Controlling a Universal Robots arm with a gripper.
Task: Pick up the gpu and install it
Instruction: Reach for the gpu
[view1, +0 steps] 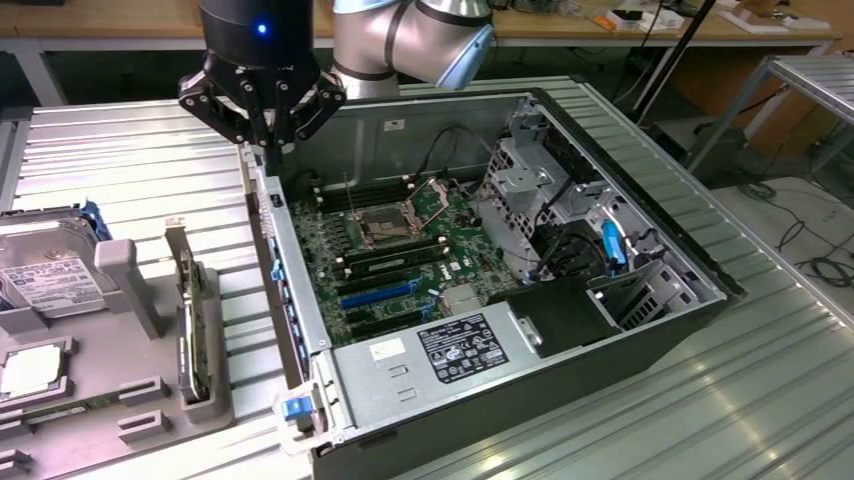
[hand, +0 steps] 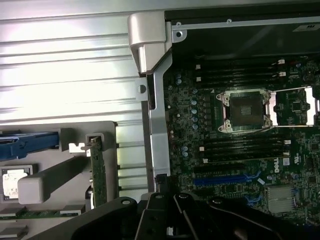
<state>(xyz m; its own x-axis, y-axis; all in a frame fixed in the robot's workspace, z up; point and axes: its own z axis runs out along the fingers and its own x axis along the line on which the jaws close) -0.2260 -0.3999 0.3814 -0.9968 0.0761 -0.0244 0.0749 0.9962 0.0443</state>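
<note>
The pincer (view1: 272, 142) hung closed above the computer case (view1: 400, 135) rim; the gpu (view1: 194, 330) stood upright in the grey holder (view1: 134, 285) nearby

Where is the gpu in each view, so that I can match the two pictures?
Exterior view: the gpu stands on edge in the grey holder, on the exterior view's left of the case.
Wrist view: gpu on edge beside the case wall.
Shared landmark: the CPU socket.

Reading "DELL", white and turned sideways, on the board (hand: 274, 163) near the blue slot (hand: 227, 179). Failing to make out the print on the black label (view1: 461, 349), five o'clock from the socket (view1: 380, 225) in the exterior view, or on the drive's white label (view1: 38, 282), nine o'clock.
</note>
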